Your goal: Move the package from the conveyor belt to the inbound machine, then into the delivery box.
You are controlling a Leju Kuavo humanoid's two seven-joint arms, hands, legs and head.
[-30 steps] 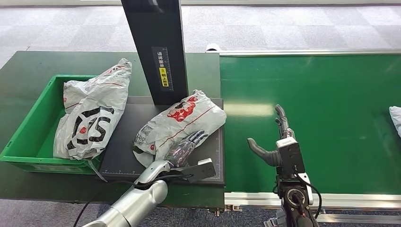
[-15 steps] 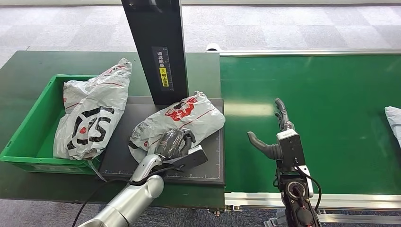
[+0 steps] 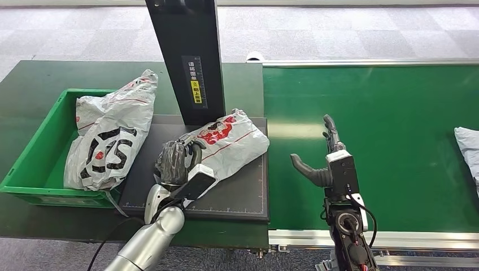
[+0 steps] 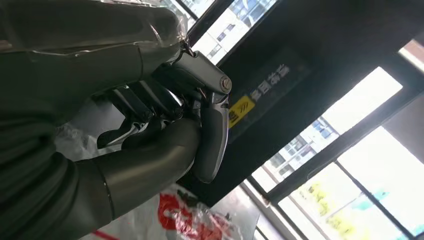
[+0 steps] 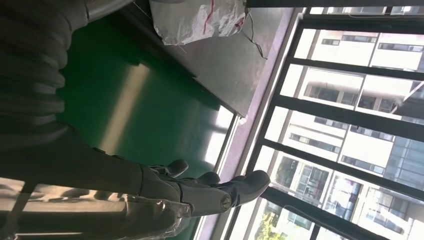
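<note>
Head view: black scanner post behind package, green bin beside.

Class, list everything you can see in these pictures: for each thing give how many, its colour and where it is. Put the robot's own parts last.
Package on scanner: one, grey-white with red print, on the dark platform, its near end below the left hand.
Package in box: one, grey-white with black and red print, leaning in the green box.
Package on belt: one, pale grey, at the belt's far right edge.
Delivery box: one, green, left on the table.
Inbound machine: one, black platform and post, centre.
Conveyor belt: one, green, right.
Table: one, dark green.
Left hand: partly open above the package.
Right hand: open above the belt.
</note>
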